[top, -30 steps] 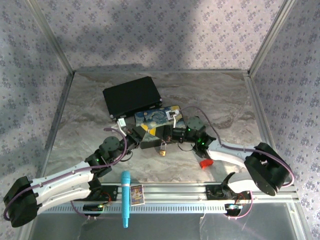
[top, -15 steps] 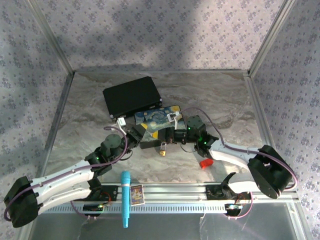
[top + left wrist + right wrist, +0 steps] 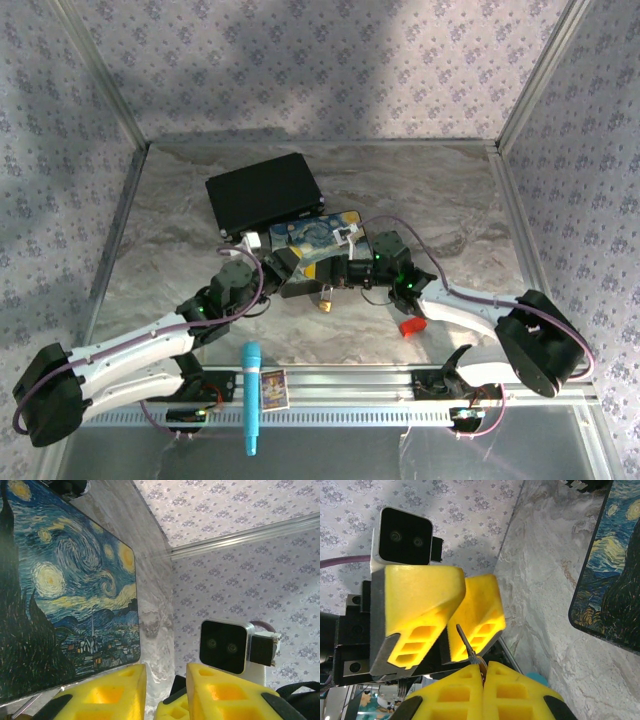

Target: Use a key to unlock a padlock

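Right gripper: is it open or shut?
Shut. In the right wrist view the right gripper has its yellow fingers pressed together, pinching the thin silvery key sticking out between them.

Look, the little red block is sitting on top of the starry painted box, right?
Not quite. The red block sits on the table, nearer the front edge and well apart from the starry painted box. The top external view shows it.
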You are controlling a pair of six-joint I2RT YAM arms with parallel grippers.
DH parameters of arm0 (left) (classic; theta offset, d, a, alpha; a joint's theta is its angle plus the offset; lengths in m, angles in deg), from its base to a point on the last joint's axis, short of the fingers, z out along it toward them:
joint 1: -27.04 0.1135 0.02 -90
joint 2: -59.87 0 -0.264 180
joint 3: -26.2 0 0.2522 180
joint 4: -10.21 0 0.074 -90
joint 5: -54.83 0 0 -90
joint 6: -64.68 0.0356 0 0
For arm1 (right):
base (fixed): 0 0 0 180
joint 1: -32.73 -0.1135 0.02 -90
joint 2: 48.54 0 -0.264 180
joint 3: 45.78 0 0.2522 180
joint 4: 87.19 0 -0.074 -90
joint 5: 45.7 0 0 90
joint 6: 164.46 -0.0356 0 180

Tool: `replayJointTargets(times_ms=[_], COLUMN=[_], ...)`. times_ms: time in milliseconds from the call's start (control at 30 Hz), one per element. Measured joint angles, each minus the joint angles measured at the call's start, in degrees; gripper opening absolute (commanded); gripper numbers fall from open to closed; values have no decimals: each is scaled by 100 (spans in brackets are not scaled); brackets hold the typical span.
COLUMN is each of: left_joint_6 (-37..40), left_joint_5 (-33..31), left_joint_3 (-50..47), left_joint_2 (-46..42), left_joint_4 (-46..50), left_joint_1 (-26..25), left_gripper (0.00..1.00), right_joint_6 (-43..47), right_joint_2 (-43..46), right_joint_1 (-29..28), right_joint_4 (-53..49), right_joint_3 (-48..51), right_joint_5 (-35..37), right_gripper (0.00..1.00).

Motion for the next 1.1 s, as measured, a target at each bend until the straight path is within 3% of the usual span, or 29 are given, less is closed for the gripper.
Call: replayJointTargets(times_ms=[267, 333, 433, 500, 567, 700, 1100], left_joint_6=[11, -4, 13, 7, 4, -42, -116], left_joint_5=[81, 101, 127, 149, 190, 190, 142], left_joint_3=[2, 15, 48, 61, 63, 63, 63], left_joint_2=[63, 66, 111, 140, 144, 144, 103], left_joint_4=[116, 153, 197, 201, 199, 146, 7], left_joint_1=[2, 4, 20, 33, 37, 35, 37], left_gripper=[7, 0, 0, 0, 0, 0, 0], right_joint_6=[0, 0, 0, -9, -44, -186, -566], right_joint_2=[-125, -136, -136, -149, -157, -160, -483], right_joint_1=[0, 0, 0, 4, 0, -11, -87], right_joint_4=[-2, -24, -57, -61, -7, 280, 881], right_joint_3=[-94, -96, -96, -96, -96, -96, -79], right_joint_5=[-37, -39, -37, -35, -35, -28, 9], right_gripper=[0, 0, 1, 25, 37, 36, 9])
